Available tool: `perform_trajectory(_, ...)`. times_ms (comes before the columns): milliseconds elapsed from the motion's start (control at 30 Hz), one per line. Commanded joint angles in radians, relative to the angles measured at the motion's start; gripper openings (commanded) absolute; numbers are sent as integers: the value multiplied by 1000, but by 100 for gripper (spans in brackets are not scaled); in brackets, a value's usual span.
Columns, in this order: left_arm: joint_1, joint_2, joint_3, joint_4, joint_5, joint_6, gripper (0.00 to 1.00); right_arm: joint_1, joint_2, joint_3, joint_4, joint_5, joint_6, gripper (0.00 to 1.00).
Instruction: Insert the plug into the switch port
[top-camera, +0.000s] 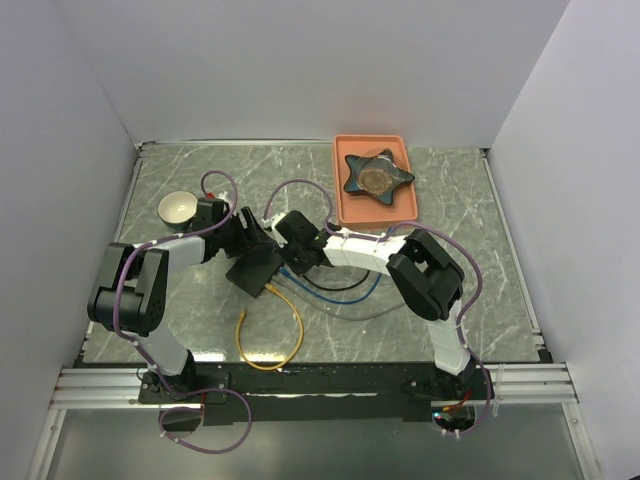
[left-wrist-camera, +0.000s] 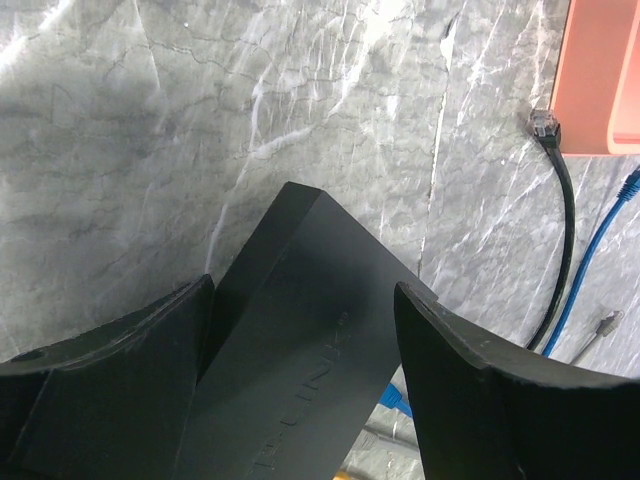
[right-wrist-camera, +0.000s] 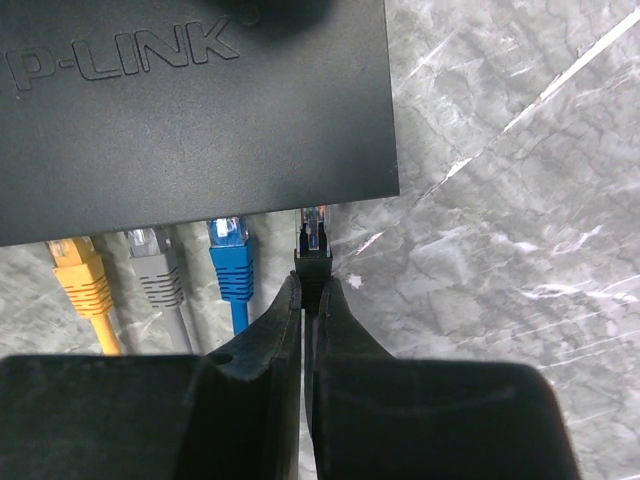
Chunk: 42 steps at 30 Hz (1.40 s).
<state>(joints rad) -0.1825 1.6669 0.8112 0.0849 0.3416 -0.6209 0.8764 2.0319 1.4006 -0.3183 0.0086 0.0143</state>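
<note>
**Clerk:** Materials and form?

**Inspector:** The switch (right-wrist-camera: 190, 110) is a flat, matt-black rectangular box with raised lettering on its lid. It lies on a grey, white-veined table (right-wrist-camera: 500, 200). The plug (right-wrist-camera: 314, 232) has a clear tip on a black boot.

**Clerk:** Position and heading?

**Inspector:** In the right wrist view, the plug sits at the right end of a row along the switch's long edge, just beside a blue plug (right-wrist-camera: 230, 250), then a grey plug (right-wrist-camera: 150, 262) and a yellow plug (right-wrist-camera: 78, 268). Its long axis runs square to that edge, with the tip towards the box and meeting it. The switch port is hidden under the lid's edge, so how far the plug is in cannot be told.

**Clerk:** Tools?

**Inspector:** The right gripper (right-wrist-camera: 312, 285) is clenched on the plug's boot, fingers nearly together. The left gripper (left-wrist-camera: 303, 290) straddles the switch with a finger against each side, grasping it.
</note>
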Motion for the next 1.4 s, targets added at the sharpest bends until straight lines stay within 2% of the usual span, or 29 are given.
perform_trajectory(0, -12, 1, -10, 39, 94, -7, 77, -2, 2, 35, 84, 16, -50, 0)
perform_trajectory(267, -14, -19, -21, 52, 96, -3, 78, -1, -12, 32, 96, -47, -103, 0)
perform_trajectory(600, -12, -21, -23, 58, 103, 4, 79, -1, 7, 77, 65, -30, -163, 0)
perform_trajectory(733, -14, -21, -20, 56, 109, 9, 77, -2, 21, 100, 44, -18, -166, 0)
perform_trajectory(1033, -12, -3, -7, 49, 154, 15, 62, -2, 25, 126, 45, -18, -96, 0)
perform_trajectory(1367, -14, 34, 8, 29, 181, 27, 58, -5, 39, 187, 44, -35, -63, 0)
